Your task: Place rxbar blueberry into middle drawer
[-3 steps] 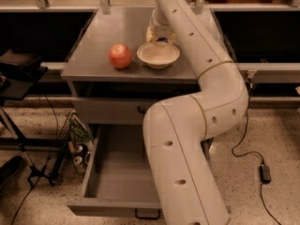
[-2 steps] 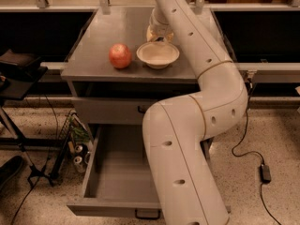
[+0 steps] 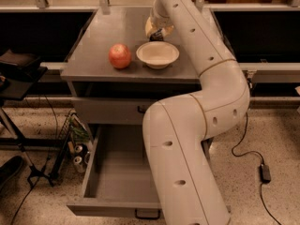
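Speckled flooring (image 3: pixel 272 130) surrounds a grey cabinet whose worktop (image 3: pixel 93 36) carries a red-orange fruit (image 3: pixel 120 56) and, just to its right, a white bowl (image 3: pixel 157 54). Reaching over from the right, the white arm (image 3: pixel 206 102) places the tool (image 3: pixel 159 31) low over the worktop just behind the bowl's far rim, where the rxbar blueberry (image 3: pixel 156 35) shows only as a small dark patch; tool state: cannot tell. Below the closed upper drawer front (image 3: pixel 108 110), the middle drawer (image 3: pixel 117 163) stands pulled fully out, partly covered by the arm
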`<state>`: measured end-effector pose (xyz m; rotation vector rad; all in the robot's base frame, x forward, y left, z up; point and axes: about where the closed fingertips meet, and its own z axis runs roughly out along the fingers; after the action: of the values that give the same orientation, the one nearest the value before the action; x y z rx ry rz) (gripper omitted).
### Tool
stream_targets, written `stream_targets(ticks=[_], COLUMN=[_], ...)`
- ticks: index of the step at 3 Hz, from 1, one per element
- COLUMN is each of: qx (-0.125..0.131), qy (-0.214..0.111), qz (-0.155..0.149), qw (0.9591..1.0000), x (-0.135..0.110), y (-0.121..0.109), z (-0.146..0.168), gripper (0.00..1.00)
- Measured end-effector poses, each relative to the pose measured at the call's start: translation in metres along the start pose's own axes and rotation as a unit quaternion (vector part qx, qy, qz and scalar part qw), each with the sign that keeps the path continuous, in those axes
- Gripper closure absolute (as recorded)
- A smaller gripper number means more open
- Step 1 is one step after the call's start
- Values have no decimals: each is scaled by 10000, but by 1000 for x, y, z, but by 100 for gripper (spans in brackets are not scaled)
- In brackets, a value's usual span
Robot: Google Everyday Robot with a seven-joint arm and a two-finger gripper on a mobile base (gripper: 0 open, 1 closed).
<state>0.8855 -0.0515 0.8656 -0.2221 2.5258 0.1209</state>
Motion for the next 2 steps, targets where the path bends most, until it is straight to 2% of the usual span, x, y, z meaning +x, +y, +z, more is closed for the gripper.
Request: stream_targets(ticks=[2], qx=[-2], qy=[-660], qz=[71], qw=[9978], x=[-33], y=[-15], z=[-36], gripper=[100])
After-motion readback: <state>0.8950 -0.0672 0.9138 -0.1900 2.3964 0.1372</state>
